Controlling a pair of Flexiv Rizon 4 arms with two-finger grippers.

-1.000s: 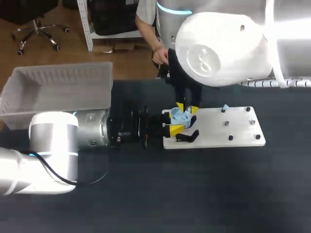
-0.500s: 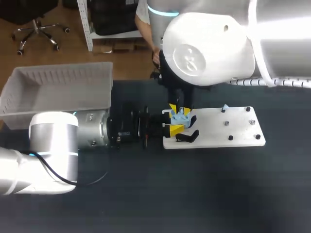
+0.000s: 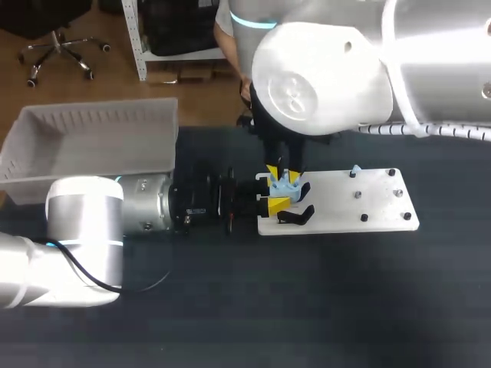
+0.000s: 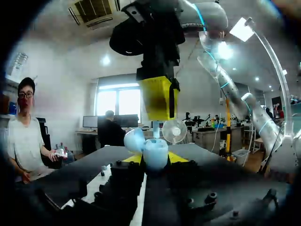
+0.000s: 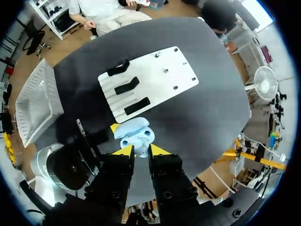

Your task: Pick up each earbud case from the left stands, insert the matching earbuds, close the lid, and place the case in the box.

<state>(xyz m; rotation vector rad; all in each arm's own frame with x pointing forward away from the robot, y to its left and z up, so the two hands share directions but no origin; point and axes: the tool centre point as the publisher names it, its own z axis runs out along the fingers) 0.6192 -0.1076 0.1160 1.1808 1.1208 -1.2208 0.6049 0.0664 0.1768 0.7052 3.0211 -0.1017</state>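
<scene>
An open light-blue earbud case point(image 3: 285, 186) is held over the far left corner of the white stand board point(image 3: 345, 201), with my left gripper point(image 3: 277, 192) shut on its sides. From the left wrist view the case point(image 4: 155, 153) sits between the yellow tips, its lid tipped back. My right gripper point(image 3: 285, 175) hangs straight above the case point(image 5: 134, 133), shut on a small light-blue earbud point(image 4: 155, 127) whose stem points down into the case. Another light-blue earbud point(image 3: 355, 170) stands on a peg at the board's far edge.
The board carries black case stands point(image 5: 127, 86) and several small dark pegs point(image 3: 363, 218). A white plastic box point(image 3: 92, 142) stands at the far left of the dark table point(image 3: 307, 307). My left arm lies across the table in front of the box.
My right arm has shifted a little to the left, bringing its gripper squarely over the open case. The left arm and the case have stayed put.
</scene>
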